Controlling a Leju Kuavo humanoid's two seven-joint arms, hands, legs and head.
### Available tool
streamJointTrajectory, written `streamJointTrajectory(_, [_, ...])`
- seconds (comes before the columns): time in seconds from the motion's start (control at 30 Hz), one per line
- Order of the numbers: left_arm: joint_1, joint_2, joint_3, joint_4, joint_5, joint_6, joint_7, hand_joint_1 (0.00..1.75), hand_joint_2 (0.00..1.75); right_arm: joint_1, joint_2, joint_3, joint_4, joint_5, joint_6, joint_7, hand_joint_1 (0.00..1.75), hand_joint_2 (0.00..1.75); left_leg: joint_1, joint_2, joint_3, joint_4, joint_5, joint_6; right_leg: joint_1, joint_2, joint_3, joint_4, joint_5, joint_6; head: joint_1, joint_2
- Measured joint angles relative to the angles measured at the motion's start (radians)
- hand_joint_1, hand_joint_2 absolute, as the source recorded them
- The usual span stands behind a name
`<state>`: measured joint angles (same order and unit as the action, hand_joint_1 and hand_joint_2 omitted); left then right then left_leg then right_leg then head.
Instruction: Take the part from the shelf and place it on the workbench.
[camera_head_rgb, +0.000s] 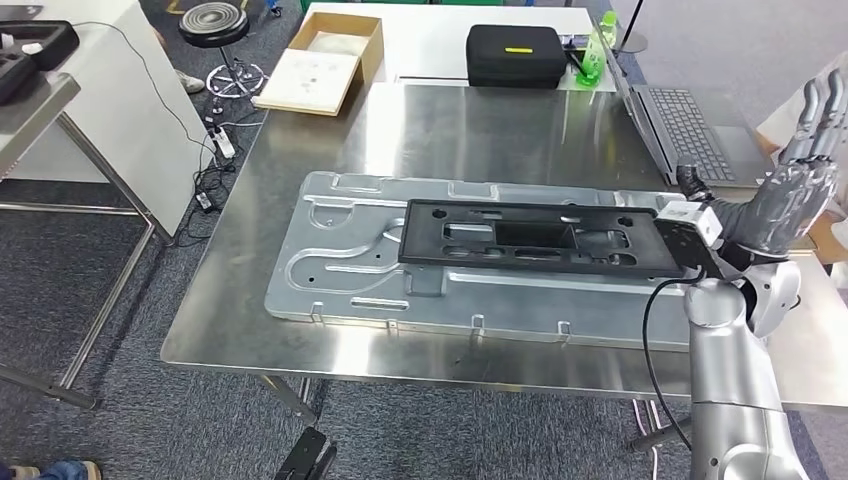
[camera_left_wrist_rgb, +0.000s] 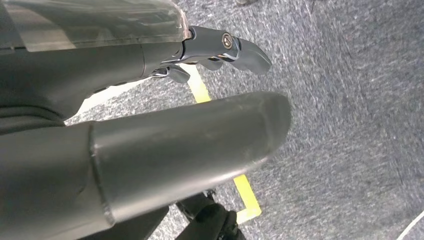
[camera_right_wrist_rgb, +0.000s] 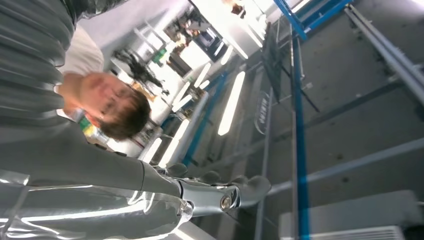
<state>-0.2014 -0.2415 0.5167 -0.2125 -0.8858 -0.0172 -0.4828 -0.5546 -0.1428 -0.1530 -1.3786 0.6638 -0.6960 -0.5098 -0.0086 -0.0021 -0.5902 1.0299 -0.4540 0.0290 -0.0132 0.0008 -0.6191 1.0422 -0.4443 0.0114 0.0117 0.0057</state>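
A flat black plastic part (camera_head_rgb: 530, 236) with several cut-outs lies on a large silver metal panel (camera_head_rgb: 340, 260), which rests on the steel workbench (camera_head_rgb: 480, 130). My right hand (camera_head_rgb: 800, 180) is raised at the bench's right side, just past the part's right end, fingers straight and pointing up, holding nothing. In the right wrist view the right hand's fingers (camera_right_wrist_rgb: 235, 192) point up toward ceiling lights. My left hand (camera_left_wrist_rgb: 150, 100) hangs above grey carpet with its fingers loosely extended and nothing in them.
A laptop (camera_head_rgb: 690, 125) sits at the bench's right back. To its left stand a black case (camera_head_rgb: 515, 55), a green bottle (camera_head_rgb: 597, 48) and an open cardboard box (camera_head_rgb: 325, 62). A stool (camera_head_rgb: 215, 25) and white table stand at left. A person (camera_right_wrist_rgb: 107, 107) is close by my right arm.
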Motion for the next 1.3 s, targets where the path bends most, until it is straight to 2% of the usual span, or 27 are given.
streamJointTrajectory(0.07, [0.000, 0.000, 0.000, 0.000, 0.000, 0.000, 0.000, 0.00, 0.00, 0.000, 0.001, 0.001, -0.005, 0.000, 0.000, 0.000, 0.00, 1.75, 0.001, 0.000, -0.014, 0.033, -0.026, -0.011, -0.004, -0.001, 0.002, -0.005, 0.003, -0.012, 0.000, 0.000])
streamJointTrajectory(0.1, [0.000, 0.000, 0.000, 0.000, 0.000, 0.000, 0.000, 0.00, 0.00, 0.000, 0.002, 0.001, -0.007, 0.000, 0.000, 0.000, 0.00, 1.75, 0.003, 0.000, -0.033, 0.079, -0.055, -0.016, -0.005, -0.001, 0.002, -0.006, 0.004, -0.016, 0.000, 0.000])
streamJointTrajectory(0.17, [0.001, 0.000, -0.001, 0.000, 0.000, 0.000, 0.000, 0.00, 0.00, 0.000, 0.004, 0.002, -0.009, 0.000, 0.000, 0.000, 0.00, 1.75, 0.006, 0.000, -0.093, 0.210, -0.118, -0.023, -0.004, -0.002, 0.001, -0.006, 0.003, -0.020, 0.000, 0.000])
streamJointTrajectory(0.2, [0.003, 0.000, -0.001, 0.000, 0.000, 0.000, 0.000, 0.00, 0.00, 0.001, 0.005, 0.002, -0.009, 0.000, 0.000, 0.000, 0.00, 1.75, 0.008, 0.000, -0.118, 0.264, -0.135, -0.024, -0.004, -0.002, 0.001, -0.006, 0.003, -0.020, 0.000, 0.000])
streamJointTrajectory(0.23, [0.004, 0.000, -0.001, 0.000, 0.000, 0.000, 0.000, 0.00, 0.00, 0.002, 0.006, 0.002, -0.009, -0.001, 0.001, 0.002, 0.00, 1.31, 0.009, 0.000, -0.128, 0.285, -0.133, -0.025, -0.003, -0.002, 0.001, -0.006, 0.003, -0.021, 0.000, 0.000])
streamJointTrajectory(0.27, [0.004, 0.000, -0.001, 0.000, 0.001, 0.000, 0.000, 0.00, 0.00, 0.003, 0.006, 0.002, -0.009, -0.005, 0.005, 0.007, 0.00, 0.87, 0.009, 0.000, -0.118, 0.264, -0.111, -0.024, -0.003, -0.001, 0.001, -0.006, 0.003, -0.021, 0.000, 0.000])
streamJointTrajectory(0.33, [0.004, 0.000, -0.001, 0.000, 0.005, 0.000, 0.000, 0.00, 0.00, 0.003, 0.007, 0.005, -0.009, -0.023, 0.026, 0.027, 0.00, 0.00, 0.010, 0.000, -0.056, 0.133, -0.042, -0.017, -0.003, -0.001, 0.004, -0.005, 0.002, -0.019, 0.000, 0.000])
streamJointTrajectory(0.37, [0.003, 0.000, -0.001, 0.000, 0.007, 0.000, 0.000, 0.00, 0.00, 0.003, 0.008, 0.009, -0.009, -0.032, 0.040, 0.036, 0.00, 0.00, 0.008, -0.001, -0.024, 0.066, -0.018, -0.013, -0.002, 0.000, 0.004, -0.004, 0.002, -0.017, 0.000, 0.000])
streamJointTrajectory(0.4, [0.002, 0.000, -0.001, 0.000, 0.009, 0.000, 0.000, 0.00, 0.00, 0.004, 0.010, 0.014, -0.010, -0.038, 0.052, 0.041, 0.00, 0.00, 0.007, -0.001, -0.004, 0.022, -0.006, -0.009, -0.001, 0.000, 0.003, -0.004, 0.003, -0.013, 0.000, 0.000])
streamJointTrajectory(0.5, [0.003, 0.000, -0.001, 0.000, 0.020, 0.001, 0.003, 0.00, 0.00, 0.029, 0.022, 0.058, -0.034, -0.022, 0.092, 0.041, 0.00, 0.00, 0.004, -0.002, 0.009, -0.008, -0.001, 0.002, -0.001, 0.001, 0.002, -0.008, 0.006, 0.004, 0.000, 0.000])
streamJointTrajectory(0.57, [0.003, 0.000, -0.001, 0.000, 0.025, 0.001, 0.007, 0.00, 0.00, 0.059, 0.037, 0.121, -0.072, 0.022, 0.111, 0.052, 0.00, 0.00, 0.008, -0.003, 0.016, -0.022, 0.007, 0.013, -0.002, 0.000, -0.003, 0.008, -0.010, 0.011, 0.000, 0.000])
streamJointTrajectory(0.6, [0.002, 0.000, -0.001, 0.000, 0.026, 0.002, 0.008, 0.00, 0.00, 0.073, 0.045, 0.162, -0.094, 0.058, 0.110, 0.067, 0.00, 0.00, 0.010, -0.003, 0.019, -0.027, 0.011, 0.017, -0.002, 0.000, -0.019, 0.044, -0.034, 0.014, 0.000, 0.000])
streamJointTrajectory(0.67, [0.002, 0.001, -0.001, 0.000, 0.029, 0.001, 0.011, 0.00, 0.00, 0.102, 0.062, 0.252, -0.133, 0.138, 0.094, 0.099, 0.00, 0.00, 0.010, -0.006, 0.018, -0.028, 0.012, 0.021, -0.003, -0.001, -0.072, 0.165, -0.099, 0.017, 0.000, 0.000])
streamJointTrajectory(0.7, [0.002, 0.001, -0.002, 0.000, 0.031, 0.001, 0.015, 0.00, 0.00, 0.117, 0.071, 0.298, -0.150, 0.174, 0.085, 0.110, 0.00, 0.00, 0.010, -0.010, 0.018, -0.027, 0.011, 0.022, -0.003, -0.001, -0.098, 0.222, -0.120, 0.018, 0.000, 0.000])
streamJointTrajectory(0.73, [0.004, 0.001, -0.002, 0.000, 0.033, 0.000, 0.018, 0.00, 0.00, 0.131, 0.081, 0.344, -0.167, 0.205, 0.076, 0.118, 0.00, 0.00, 0.010, -0.015, 0.018, -0.026, 0.011, 0.021, -0.004, -0.001, -0.111, 0.252, -0.124, 0.019, 0.000, 0.000])
streamJointTrajectory(0.77, [0.006, 0.001, -0.002, 0.000, 0.035, -0.001, 0.022, 0.00, 0.00, 0.142, 0.092, 0.391, -0.184, 0.236, 0.070, 0.127, 0.00, 0.00, 0.010, -0.023, 0.018, -0.024, 0.010, 0.020, -0.005, 0.000, -0.108, 0.244, -0.107, 0.020, 0.000, 0.000])
streamJointTrajectory(0.8, [0.008, 0.001, -0.003, 0.000, 0.036, -0.001, 0.025, 0.00, 0.00, 0.150, 0.102, 0.438, -0.200, 0.263, 0.064, 0.139, 0.00, 0.00, 0.010, -0.031, 0.018, -0.021, 0.008, 0.017, -0.007, 0.002, -0.088, 0.204, -0.077, 0.019, 0.000, 0.000])
streamJointTrajectory(0.87, [0.009, 0.001, -0.006, 0.000, 0.037, -0.001, 0.028, 0.00, 0.00, 0.158, 0.117, 0.526, -0.230, 0.301, 0.051, 0.169, 0.00, 0.00, 0.010, -0.048, 0.014, -0.010, 0.002, 0.009, -0.012, 0.027, -0.028, 0.081, -0.023, 0.017, 0.000, 0.000])
streamJointTrajectory(0.9, [0.009, 0.001, -0.007, 0.000, 0.037, -0.002, 0.029, 0.00, 0.00, 0.159, 0.121, 0.562, -0.243, 0.308, 0.045, 0.183, 0.00, 0.00, 0.010, -0.057, 0.010, -0.005, -0.001, 0.004, -0.013, 0.042, -0.008, 0.038, -0.012, 0.015, 0.000, 0.000])
streamJointTrajectory(0.97, [0.011, 0.001, -0.009, 0.000, 0.038, -0.002, 0.031, 0.00, 0.00, 0.158, 0.124, 0.608, -0.261, 0.309, 0.038, 0.202, 0.00, 0.00, 0.012, -0.074, 0.001, -0.001, -0.001, -0.008, -0.011, 0.057, 0.005, 0.011, -0.017, 0.011, 0.000, 0.000])
streamJointTrajectory(1.03, [0.016, 0.003, -0.010, 0.000, 0.039, -0.003, 0.034, 0.00, 0.00, 0.154, 0.125, 0.635, -0.271, 0.305, 0.035, 0.212, 0.00, 0.00, 0.015, -0.082, -0.002, 0.000, -0.001, -0.020, -0.011, 0.042, 0.009, 0.004, -0.015, -0.001, 0.000, 0.000])
streamJointTrajectory(1.1, [0.018, 0.004, -0.010, 0.000, 0.039, -0.004, 0.037, 0.00, 0.00, 0.147, 0.127, 0.656, -0.277, 0.300, 0.036, 0.216, 0.00, 0.00, 0.015, -0.057, -0.023, 0.042, -0.029, -0.031, -0.015, 0.025, 0.014, -0.006, -0.011, -0.015, -0.003, 0.000])
streamJointTrajectory(1.17, [0.015, 0.005, -0.011, 0.000, 0.038, -0.005, 0.041, 0.00, 0.00, 0.141, 0.129, 0.672, -0.280, 0.296, 0.036, 0.216, 0.00, 0.00, 0.017, -0.022, -0.080, 0.160, -0.089, -0.038, -0.012, 0.003, 0.017, -0.010, -0.011, -0.023, -0.007, 0.000])
streamJointTrajectory(1.2, [0.014, 0.005, -0.011, 0.000, 0.038, -0.005, 0.043, 0.00, 0.00, 0.139, 0.129, 0.678, -0.281, 0.294, 0.037, 0.216, 0.00, 0.00, 0.018, -0.015, -0.112, 0.223, -0.114, -0.041, -0.010, -0.008, 0.017, -0.010, -0.012, -0.025, -0.007, 0.000])
streamJointTrajectory(1.23, [0.015, 0.005, -0.012, 0.000, 0.038, -0.005, 0.045, 0.00, 0.00, 0.138, 0.129, 0.683, -0.281, 0.294, 0.037, 0.216, 0.00, 0.00, 0.020, -0.011, -0.133, 0.265, -0.123, -0.043, -0.009, -0.020, 0.018, -0.009, -0.013, -0.026, -0.007, 0.000])
streamJointTrajectory(1.27, [0.017, 0.005, -0.013, 0.000, 0.038, -0.004, 0.048, 0.00, 0.00, 0.136, 0.129, 0.689, -0.281, 0.293, 0.037, 0.217, 0.00, 0.00, 0.021, -0.008, -0.138, 0.271, -0.114, -0.044, -0.008, -0.031, 0.018, -0.009, -0.014, -0.026, -0.007, 0.000])
streamJointTrajectory(1.3, [0.018, 0.005, -0.014, 0.000, 0.037, -0.003, 0.051, 0.00, 0.00, 0.134, 0.129, 0.694, -0.281, 0.293, 0.038, 0.217, 0.00, 0.00, 0.021, -0.003, -0.121, 0.237, -0.087, -0.044, -0.008, -0.041, 0.020, -0.008, -0.016, -0.026, -0.007, 0.000])
